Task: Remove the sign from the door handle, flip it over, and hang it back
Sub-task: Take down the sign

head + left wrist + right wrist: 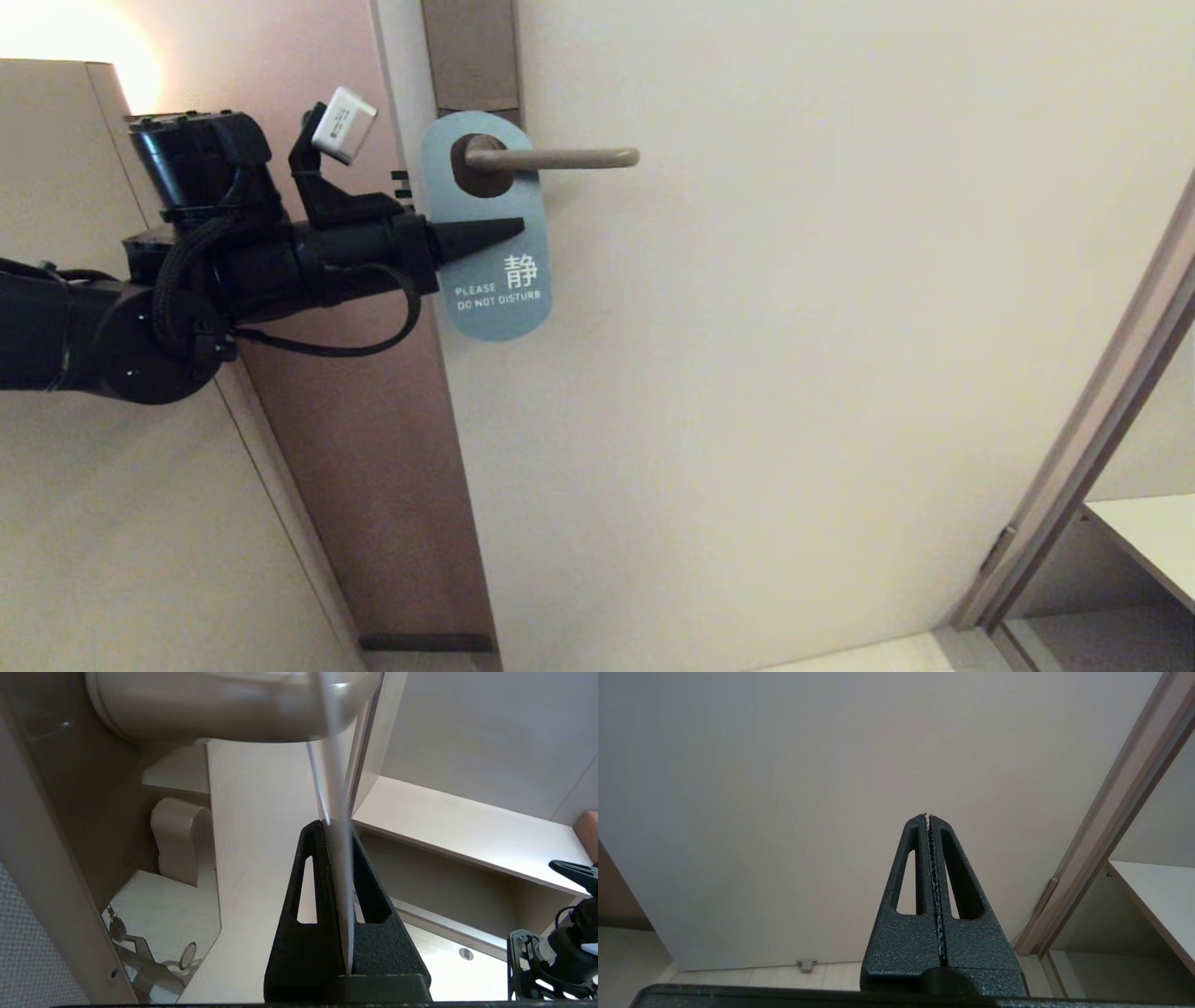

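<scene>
The left gripper [509, 229] pinched the sign [495, 289], blue side out, hung on the door handle [560, 158]; the right gripper [928, 817] sat closed, empty.

Soft, even indoor light fills all 3 views. A warm glare blows out the far-left top corner of the head view. In the left wrist view the door handle [224, 704] and the sign [334, 788] (edge-on, very near the lens) are blurred. Shadows are faint; straight edges lean toward the borders.
</scene>
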Robot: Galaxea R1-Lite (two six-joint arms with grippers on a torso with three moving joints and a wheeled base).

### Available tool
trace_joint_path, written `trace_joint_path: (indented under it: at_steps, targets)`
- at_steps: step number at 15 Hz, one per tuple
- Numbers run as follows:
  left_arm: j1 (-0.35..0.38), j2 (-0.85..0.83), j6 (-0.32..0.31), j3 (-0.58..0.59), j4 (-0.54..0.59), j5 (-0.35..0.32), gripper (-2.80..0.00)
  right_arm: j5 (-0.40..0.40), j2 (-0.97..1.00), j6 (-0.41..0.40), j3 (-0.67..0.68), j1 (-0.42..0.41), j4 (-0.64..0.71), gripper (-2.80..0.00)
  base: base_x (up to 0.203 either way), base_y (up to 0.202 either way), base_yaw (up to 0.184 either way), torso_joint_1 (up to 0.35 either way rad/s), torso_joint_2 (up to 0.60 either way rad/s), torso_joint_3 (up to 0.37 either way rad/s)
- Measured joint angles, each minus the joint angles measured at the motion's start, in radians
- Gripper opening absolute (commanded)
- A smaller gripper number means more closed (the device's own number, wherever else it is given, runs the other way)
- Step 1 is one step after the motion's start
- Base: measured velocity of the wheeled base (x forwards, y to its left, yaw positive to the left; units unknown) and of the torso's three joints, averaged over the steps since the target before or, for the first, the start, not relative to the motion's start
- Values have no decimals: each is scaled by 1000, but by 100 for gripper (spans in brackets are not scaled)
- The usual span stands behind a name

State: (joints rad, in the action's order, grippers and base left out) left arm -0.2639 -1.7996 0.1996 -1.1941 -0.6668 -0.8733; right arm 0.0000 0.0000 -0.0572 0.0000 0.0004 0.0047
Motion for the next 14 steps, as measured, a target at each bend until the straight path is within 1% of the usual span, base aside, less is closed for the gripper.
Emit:
trace_joint_path:
  at_steps: [3, 5, 7, 10, 14]
  targets:
    - [-3, -1, 0, 4, 0, 9, -280, 0, 0, 0, 0, 0, 0, -280, 0, 0, 0, 0, 0, 0]
    - [-3, -3, -1, 4, 1, 31, -280, 0, 0, 1, 0, 0, 0, -280, 0, 0, 0, 0, 0, 0]
    - [-7, -4, -9, 4, 1, 80, -280, 0, 0, 0, 0, 0, 0, -280, 0, 0, 0, 0, 0, 0]
    - [-28, -4, -52, 6, 7, 150, -280, 0, 0, 0, 0, 0, 0, -280, 0, 0, 0, 0, 0, 0]
    - [-65, -1, -57, 8, 7, 244, -280, 0, 0, 1, 0, 0, 0, -280, 0, 0, 0, 0, 0, 0]
